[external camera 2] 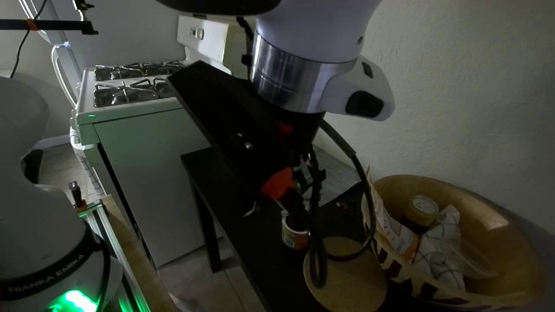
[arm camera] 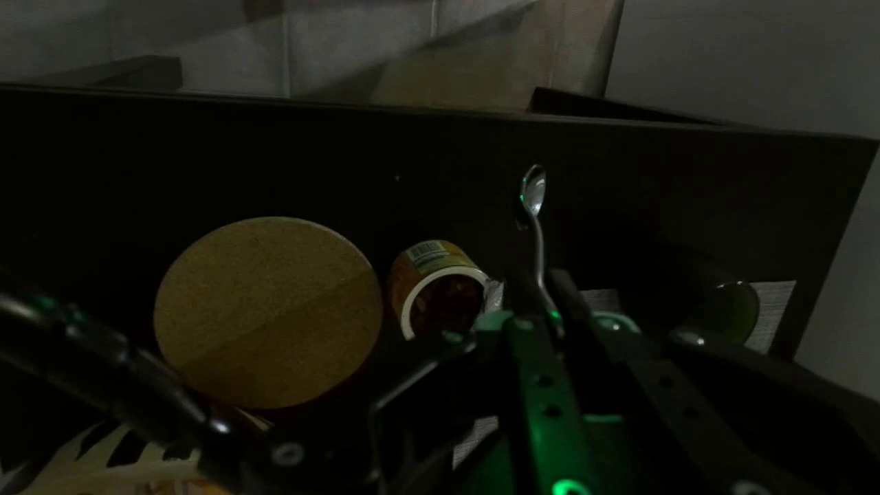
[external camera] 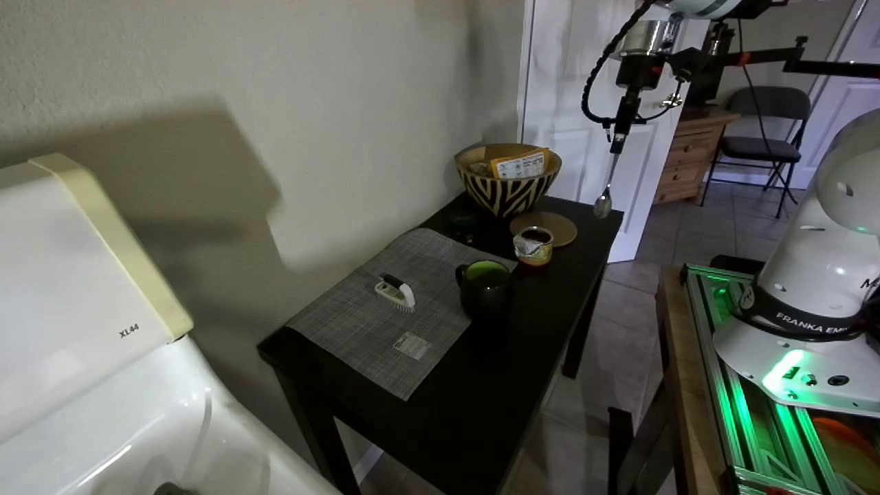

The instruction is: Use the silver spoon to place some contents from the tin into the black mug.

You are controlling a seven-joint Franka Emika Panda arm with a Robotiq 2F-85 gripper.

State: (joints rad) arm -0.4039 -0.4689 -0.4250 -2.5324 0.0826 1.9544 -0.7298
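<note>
The silver spoon (external camera: 603, 206) hangs bowl-down from my gripper (external camera: 617, 143), above table height. In the wrist view my gripper (arm camera: 546, 291) is shut on the spoon's handle, and the spoon's bowl (arm camera: 533, 191) points away from the fingers. I see no contents on it. The tin (external camera: 534, 256), with its foil lid peeled back, stands upright on the dark table. In the wrist view the tin (arm camera: 427, 257) is left of the spoon, with reddish-brown contents. The black mug (external camera: 485, 297), green inside, stands beside the tin; in the wrist view the mug (arm camera: 732, 313) is dim at right.
A round tan board (external camera: 564, 232) lies beside the tin. A large patterned bowl (external camera: 505, 196) with packets stands behind it. A grey placemat (external camera: 357, 313) carries a brush (external camera: 395, 292). A white stove (external camera 2: 147, 173) stands past the table's end.
</note>
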